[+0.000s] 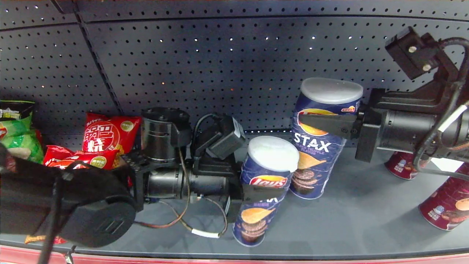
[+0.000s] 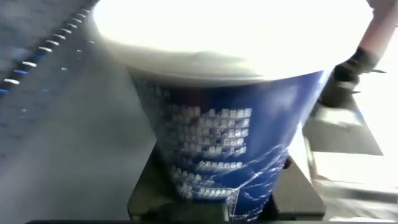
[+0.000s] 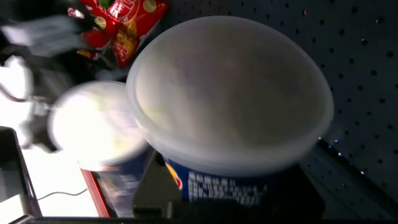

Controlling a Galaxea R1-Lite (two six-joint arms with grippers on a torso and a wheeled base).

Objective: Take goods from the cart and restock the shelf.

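We start with the nearer canister point(image 1: 269, 172), a tall cardboard tube printed deep blue with stacked crisps on its glossy wall and capped by a round, milky, translucent plastic lid. It leans a little over the front part of the shelf point(image 1: 359, 220), a smooth matte grey deck; we cannot tell whether its base rests there. The left gripper point(image 1: 263, 191) is clamped on it, flat black fingers pressed against opposite sides of the tube below the lid, as the left wrist view confirms. At about one o'clock from it, just beside and deeper in, stands the farther canister point(image 1: 322, 146), the same blue tube and frosted lid but seen taller, tilted slightly, its base down at the deck. The right gripper point(image 1: 326, 126) grips it high up, one flat finger lying across the printed wall just under the lid. Behind both rises the dark metal pegboard point(image 1: 220, 66), dotted with even round holes. At nine o'clock lie crinkled red snack bags point(image 1: 110, 135) of shiny foil, with a green bag point(image 1: 18, 135) beyond. At four o'clock stand maroon canisters point(image 1: 449, 205).
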